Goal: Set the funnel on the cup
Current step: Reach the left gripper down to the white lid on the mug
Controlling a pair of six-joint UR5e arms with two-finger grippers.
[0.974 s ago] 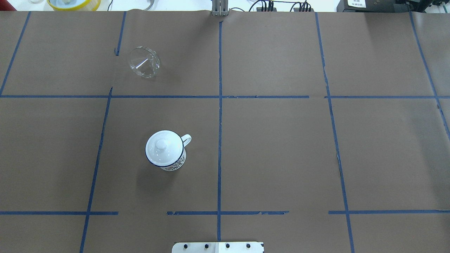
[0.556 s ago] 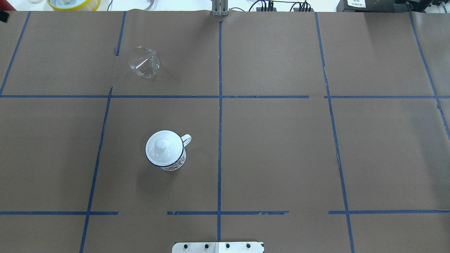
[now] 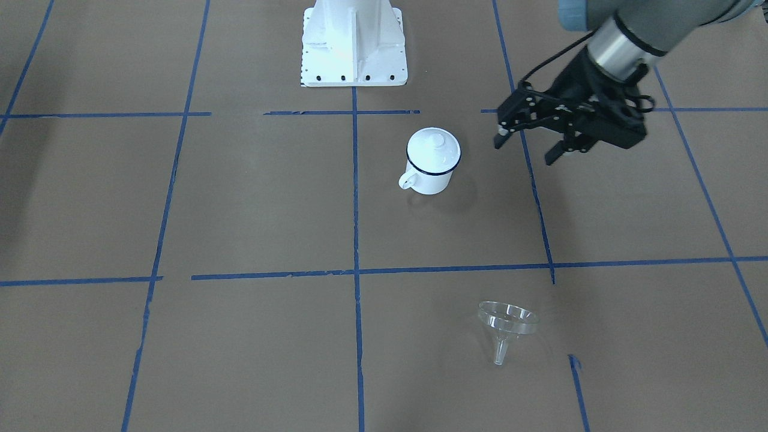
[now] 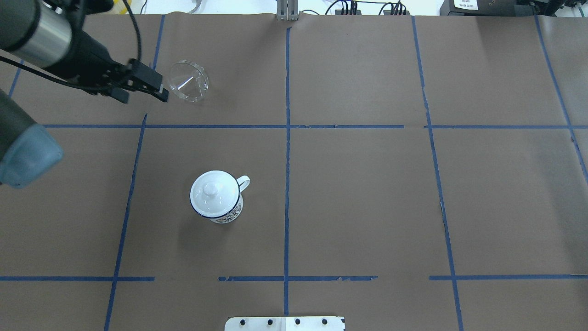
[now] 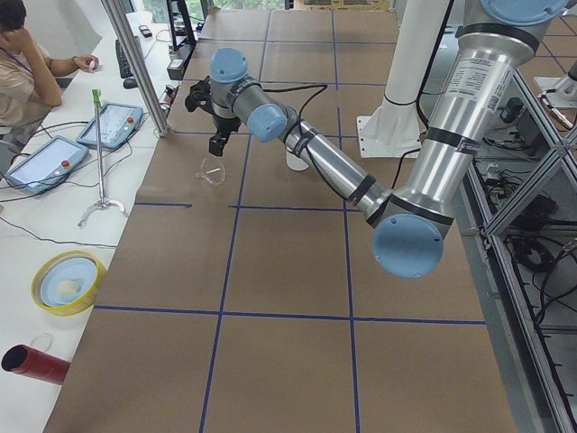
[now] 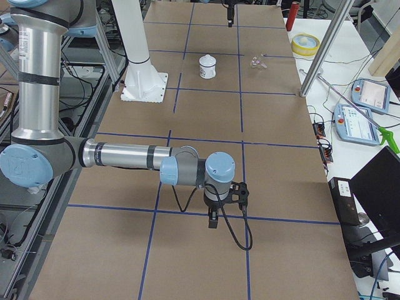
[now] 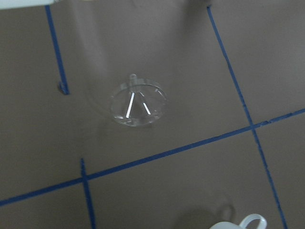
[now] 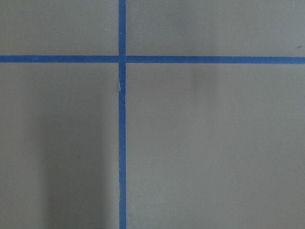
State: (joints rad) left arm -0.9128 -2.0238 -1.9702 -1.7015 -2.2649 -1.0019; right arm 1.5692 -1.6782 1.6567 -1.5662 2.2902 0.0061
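The clear funnel (image 4: 187,82) lies tilted on the brown table at the far left; it also shows in the front view (image 3: 507,321) and the left wrist view (image 7: 137,102). The white cup (image 4: 216,195) with a blue rim stands upright nearer the robot, a white knobbed lid (image 4: 211,188) on it, handle to the right. It also shows in the front view (image 3: 433,159). My left gripper (image 4: 143,97) is open and empty, raised above the table just left of the funnel. My right gripper (image 6: 212,219) shows only in the exterior right view, far from both; it is open and empty.
The robot base plate (image 4: 285,323) is at the near edge. A yellow bowl (image 4: 96,4) sits beyond the far edge. Blue tape lines divide the brown paper. Teach pendants (image 5: 113,122) and a person are at the operators' desk.
My left arm has come into the overhead view from the left, and its open gripper now hangs beside the funnel. The funnel and the cup have not moved.
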